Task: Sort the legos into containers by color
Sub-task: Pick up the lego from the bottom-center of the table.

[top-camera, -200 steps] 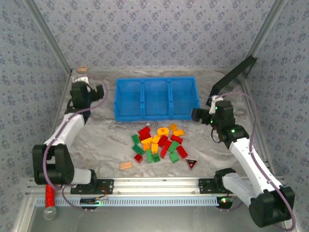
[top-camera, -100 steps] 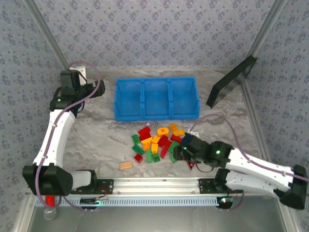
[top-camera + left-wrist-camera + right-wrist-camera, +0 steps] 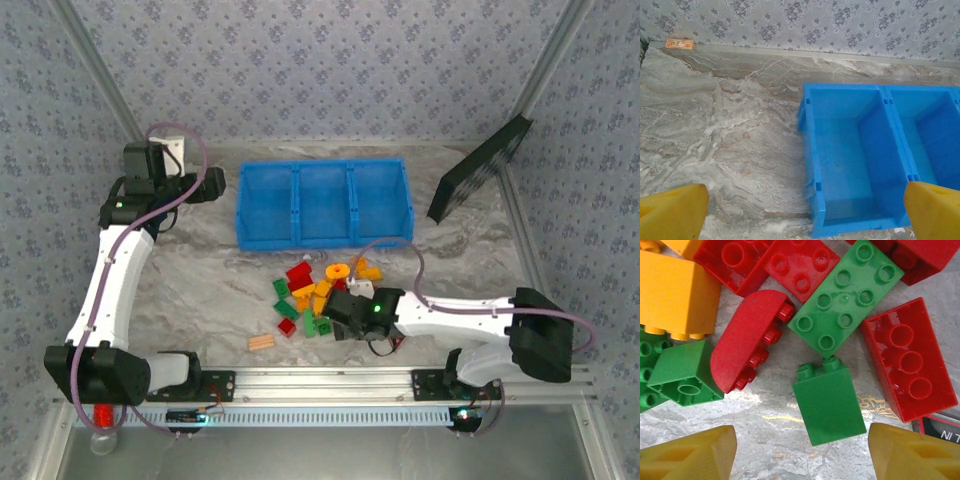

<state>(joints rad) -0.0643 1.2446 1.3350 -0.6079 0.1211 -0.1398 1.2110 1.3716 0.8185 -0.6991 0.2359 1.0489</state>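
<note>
The right gripper (image 3: 800,452) is released, its yellow fingers (image 3: 690,455) standing either side of a small glossy green brick (image 3: 827,402) without touching it. Red, green and orange legos (image 3: 322,295) crowd just beyond on the marbled tabletop (image 3: 200,285), near of the blue bin (image 3: 297,205). The left gripper (image 3: 800,212) is spread wide and holds nothing, beside the bin's left compartment (image 3: 840,150).

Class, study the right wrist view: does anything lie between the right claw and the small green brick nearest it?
Nothing visible does. Bare table separates the right claw from the green brick; a rounded red brick and a long red brick flank it.
</note>
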